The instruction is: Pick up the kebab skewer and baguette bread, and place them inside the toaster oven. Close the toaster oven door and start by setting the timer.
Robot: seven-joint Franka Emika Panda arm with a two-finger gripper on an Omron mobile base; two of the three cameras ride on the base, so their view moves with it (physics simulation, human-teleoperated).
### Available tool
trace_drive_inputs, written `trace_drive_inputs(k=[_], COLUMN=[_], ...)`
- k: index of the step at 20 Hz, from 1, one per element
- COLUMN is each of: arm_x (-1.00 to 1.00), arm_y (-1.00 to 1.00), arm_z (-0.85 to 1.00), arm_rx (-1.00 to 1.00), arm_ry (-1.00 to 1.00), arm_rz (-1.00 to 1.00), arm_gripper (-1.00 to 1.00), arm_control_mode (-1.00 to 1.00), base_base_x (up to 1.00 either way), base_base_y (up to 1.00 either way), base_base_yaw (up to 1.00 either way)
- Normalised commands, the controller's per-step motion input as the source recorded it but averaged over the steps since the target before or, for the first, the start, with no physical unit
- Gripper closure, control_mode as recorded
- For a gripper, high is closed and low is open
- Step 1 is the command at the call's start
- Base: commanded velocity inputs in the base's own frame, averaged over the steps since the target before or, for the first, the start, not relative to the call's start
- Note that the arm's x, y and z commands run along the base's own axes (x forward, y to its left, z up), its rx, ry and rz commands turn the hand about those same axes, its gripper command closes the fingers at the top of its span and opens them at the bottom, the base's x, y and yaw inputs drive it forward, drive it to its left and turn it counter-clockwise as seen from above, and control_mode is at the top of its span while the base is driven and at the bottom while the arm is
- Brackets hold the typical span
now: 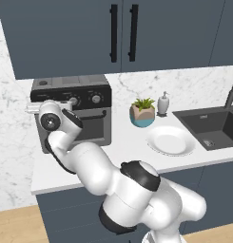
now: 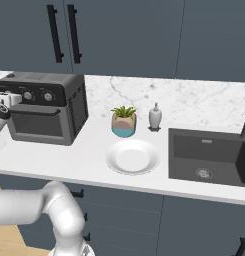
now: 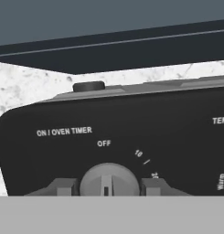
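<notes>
Black panel fills the middle of the hand view, lettered "ON / OVEN TIMER" and "OFF", and at its bottom centre sits the grey timer knob (image 3: 109, 179) with the tool (image 3: 109, 186) set around it: one grey fingertip (image 3: 63, 186) lies just left of the knob and the other just right, so the tool is open about the knob, close to its sides, though whether the pads actually touch it I cannot tell, since the bottom of that view cuts them off. The pointer ridge stands upright under "OFF", so by my judgement the timer is not yet turned, and the hand is held level with the panel because the last step of the task needs a twist of that knob. In the left base view the toaster oven (image 1: 96, 121) stands at the middle left on the white tabletop (image 1: 132, 156), and its door (image 1: 92, 128) looks shut, handle up. The arm's wrist covers the oven's left side there, hiding the knob and the fingers; in the right base view the hand is clipped by the left edge. The kebab skewer and baguette are presumably inside, but the dark glass shows nothing I can make out. A white plate (image 1: 170, 141) lies bare at the middle right.
</notes>
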Motion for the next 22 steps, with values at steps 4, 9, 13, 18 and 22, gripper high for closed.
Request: trace_drive_inputs(k=[4, 9, 13, 18, 22], arm_x=[0.00, 0.01, 0.00, 0.00, 0.00], arm_y=[-0.01, -0.05, -0.11, -0.12, -0.02], arm_z=[0.00, -0.10, -0.14, -0.14, -0.10], arm_rx=[0.05, 0.20, 0.27, 0.29, 0.28], arm_ry=[0.00, 0.00, 0.00, -0.01, 0.00], arm_rz=[0.00, 0.00, -0.01, -0.03, -0.06], arm_gripper=[1.00, 1.00, 1.00, 1.00, 1.00], arm_control_mode=[-1.00, -1.00, -1.00, -1.00, -1.00], base_base_x=[0.00, 0.00, 0.00, 0.00, 0.00], base_base_y=[0.00, 0.00, 0.00, 0.00, 0.00], base_base_yaw=[0.00, 0.00, 0.00, 0.00, 0.00])
